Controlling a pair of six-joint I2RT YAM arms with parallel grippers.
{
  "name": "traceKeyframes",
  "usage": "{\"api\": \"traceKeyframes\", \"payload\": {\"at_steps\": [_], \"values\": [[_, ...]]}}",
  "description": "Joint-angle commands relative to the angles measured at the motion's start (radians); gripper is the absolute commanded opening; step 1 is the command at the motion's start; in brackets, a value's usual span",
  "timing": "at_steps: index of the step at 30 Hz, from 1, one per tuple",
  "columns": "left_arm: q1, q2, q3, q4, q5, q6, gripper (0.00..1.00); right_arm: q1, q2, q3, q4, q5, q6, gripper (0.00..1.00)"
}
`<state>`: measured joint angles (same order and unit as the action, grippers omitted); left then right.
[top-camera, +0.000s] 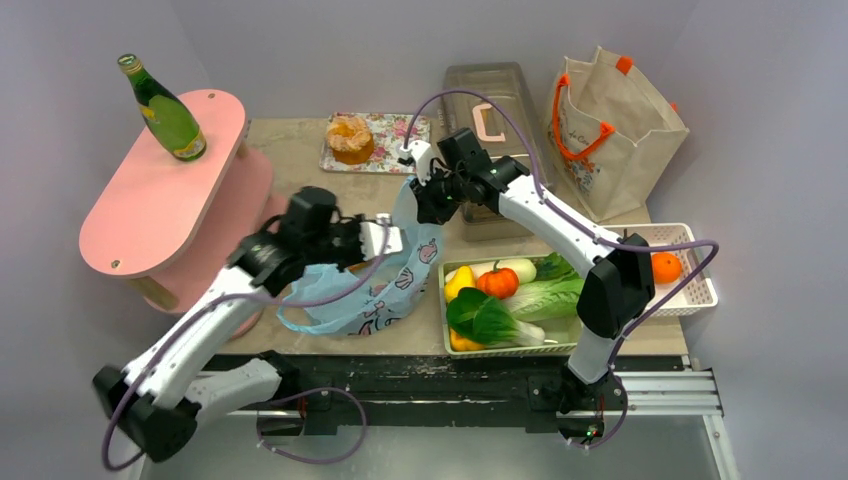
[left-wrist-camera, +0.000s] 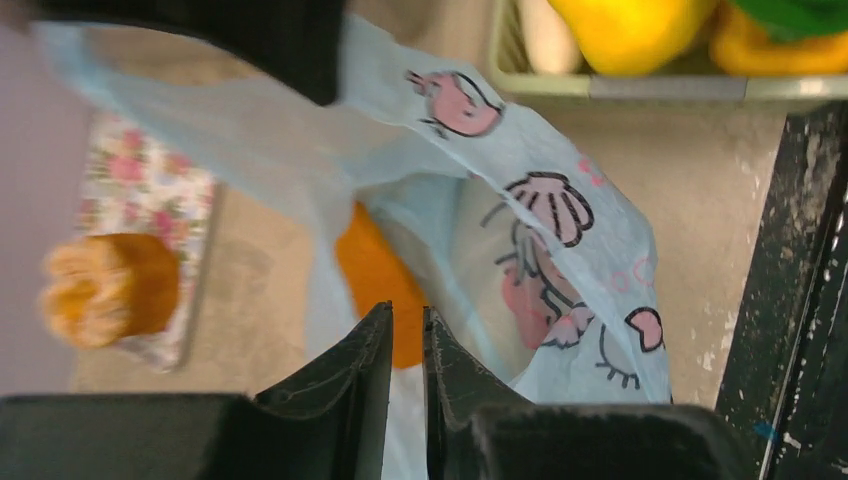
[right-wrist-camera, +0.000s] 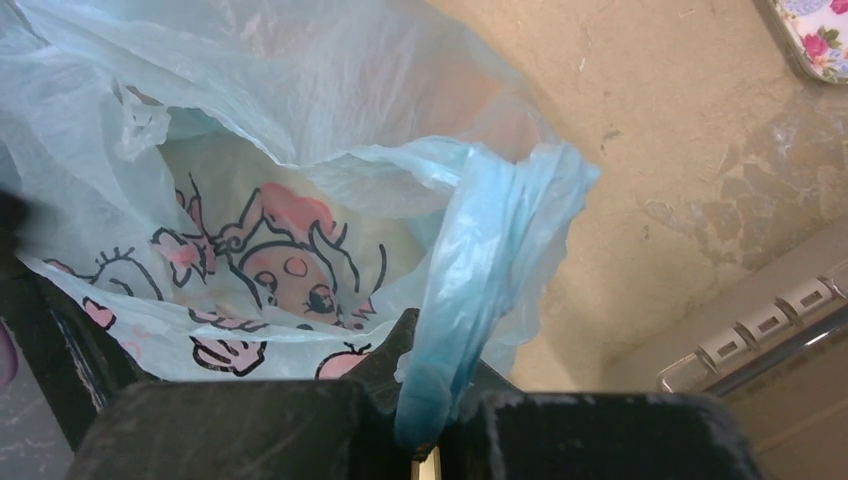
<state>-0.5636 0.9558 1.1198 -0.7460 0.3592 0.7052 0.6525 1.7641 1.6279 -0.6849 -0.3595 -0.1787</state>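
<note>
Wide view first: the beige table (top-camera: 290, 160) carries a pink shelf (top-camera: 150, 200) at far left and a canvas tote (top-camera: 615, 140) at far right. Between the two arms in the middle is the pale blue plastic bag (top-camera: 370, 300), printed with cartoon shells and faces. Its body sags onto the tabletop just left of the green vegetable tray (top-camera: 445, 320), and its top is lifted off the surface. The right pincer (right-wrist-camera: 425, 350) is at the bag's far side, fingers closed tight on the twisted bag handle (right-wrist-camera: 470, 260), which rises straight out from between them (that wrist view looks down into the open mouth). The left pincer (left-wrist-camera: 407, 325) is at the near-left side of the mouth, fingers drawn almost together with nothing pinched in the narrow slit between them. Directly beyond those fingertips, an orange round thing (left-wrist-camera: 375, 280) sits inside the bag.
</note>
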Motion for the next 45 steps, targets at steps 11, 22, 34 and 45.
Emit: {"api": "traceKeyframes", "payload": {"at_steps": [11, 22, 34, 45], "values": [[-0.003, 0.491, -0.217, 0.578, -0.307, -0.053, 0.32, 0.004, -0.021, 0.001, 0.134, 0.031, 0.136, 0.0], [0.055, 0.714, -0.156, 0.499, -0.348, 0.041, 0.63, -0.014, 0.055, 0.046, 0.112, 0.069, 0.134, 0.0], [0.069, 0.411, -0.111, 0.309, 0.023, -0.056, 0.0, -0.018, 0.073, 0.013, 0.154, 0.081, 0.125, 0.0], [0.079, 0.045, -0.04, 0.184, 0.397, -0.135, 0.0, -0.017, 0.051, -0.053, 0.211, 0.149, 0.075, 0.0]]}}
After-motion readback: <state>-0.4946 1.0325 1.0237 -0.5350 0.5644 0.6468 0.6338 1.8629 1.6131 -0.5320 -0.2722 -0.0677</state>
